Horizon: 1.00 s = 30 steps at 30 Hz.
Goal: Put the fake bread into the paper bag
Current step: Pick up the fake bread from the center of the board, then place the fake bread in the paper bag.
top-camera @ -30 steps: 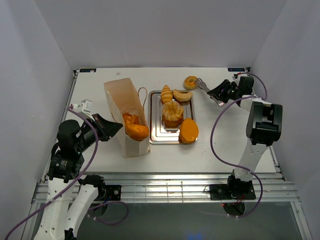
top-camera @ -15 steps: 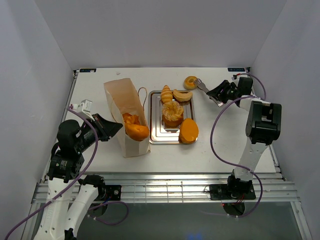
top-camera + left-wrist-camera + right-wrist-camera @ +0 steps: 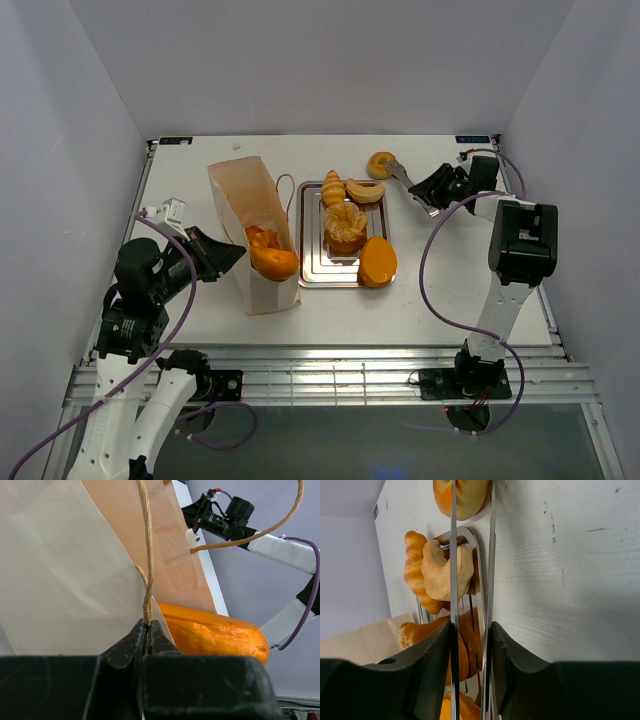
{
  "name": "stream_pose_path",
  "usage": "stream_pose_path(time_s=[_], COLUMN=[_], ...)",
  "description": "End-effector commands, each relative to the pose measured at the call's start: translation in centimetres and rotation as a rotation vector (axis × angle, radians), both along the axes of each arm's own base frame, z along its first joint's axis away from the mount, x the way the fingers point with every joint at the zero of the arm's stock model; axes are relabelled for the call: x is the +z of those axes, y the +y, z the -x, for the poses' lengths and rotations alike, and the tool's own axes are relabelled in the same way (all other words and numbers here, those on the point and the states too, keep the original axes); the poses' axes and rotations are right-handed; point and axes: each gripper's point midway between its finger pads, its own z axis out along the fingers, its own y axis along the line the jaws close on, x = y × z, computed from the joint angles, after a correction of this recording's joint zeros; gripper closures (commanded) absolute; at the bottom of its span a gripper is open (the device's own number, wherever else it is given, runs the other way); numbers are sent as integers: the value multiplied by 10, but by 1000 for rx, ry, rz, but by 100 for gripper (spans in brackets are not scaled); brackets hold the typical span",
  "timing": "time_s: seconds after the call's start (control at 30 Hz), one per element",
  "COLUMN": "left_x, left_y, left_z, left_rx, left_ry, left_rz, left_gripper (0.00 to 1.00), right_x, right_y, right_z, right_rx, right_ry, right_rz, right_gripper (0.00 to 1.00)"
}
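Note:
The paper bag (image 3: 250, 215) stands left of the tray, with an orange loaf (image 3: 272, 258) poking out of its mouth. My left gripper (image 3: 147, 627) is shut on the bag's cord handle (image 3: 146, 555), and the loaf (image 3: 215, 632) shows just beyond it. My right gripper (image 3: 471, 630) is shut on a pair of metal tongs (image 3: 453, 555). Their blades reach the bagel (image 3: 465, 495), which lies on the table behind the tray (image 3: 380, 163). On the tray are a croissant (image 3: 365, 190), a braided piece (image 3: 333, 187) and a round roll (image 3: 345, 227).
The silver metal tray (image 3: 310, 270) sits mid-table between bag and right arm (image 3: 520, 240). A flat orange loaf (image 3: 378, 261) overhangs its near right corner. White walls close in the table on three sides.
My right gripper has shifted slightly left with the tongs, toward the bagel, and the tong blades have drawn a little closer together. The left arm and the bag have not moved.

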Motion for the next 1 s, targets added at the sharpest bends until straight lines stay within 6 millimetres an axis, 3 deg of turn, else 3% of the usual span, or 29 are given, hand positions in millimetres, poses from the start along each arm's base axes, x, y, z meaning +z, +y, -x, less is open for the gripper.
stream_pose_path(time_s=[0.0, 0.2, 0.3, 0.47, 0.6, 0.7, 0.77, 0.8, 0.83, 0.97], left_x=[15, 17, 20, 27, 30, 30, 28, 27, 25, 25], left_y=[0, 1, 7, 20, 27, 28, 27, 27, 27, 27], left_z=[2, 1, 2, 4, 6, 7, 7, 8, 8, 9], left_rx=[-2, 12, 52, 143, 188, 198, 195, 196, 197, 195], left_ry=[-28, -31, -40, -54, -61, -62, -57, -53, -50, -49], left_rz=[11, 17, 23, 33, 52, 63, 65, 69, 70, 74], left_gripper=[100, 100, 100, 100, 100, 100, 100, 100, 100, 100], right_x=[18, 46, 74, 141, 207, 253, 278, 305, 313, 355], right_y=[2, 2, 2, 7, 26, 49, 80, 90, 112, 158], right_z=[-14, -15, -13, 5, 30, 54, 74, 87, 102, 149], right_rx=[13, 9, 1, -2, 42, 96, 172, 204, 256, 374], right_ry=[-79, -147, -204, -331, -461, -550, -597, -664, -668, -763], right_rz=[-8, 0, -4, -20, -21, -30, -43, -38, -49, -90], right_gripper=[61, 76, 78, 79, 80, 81, 81, 81, 81, 80])
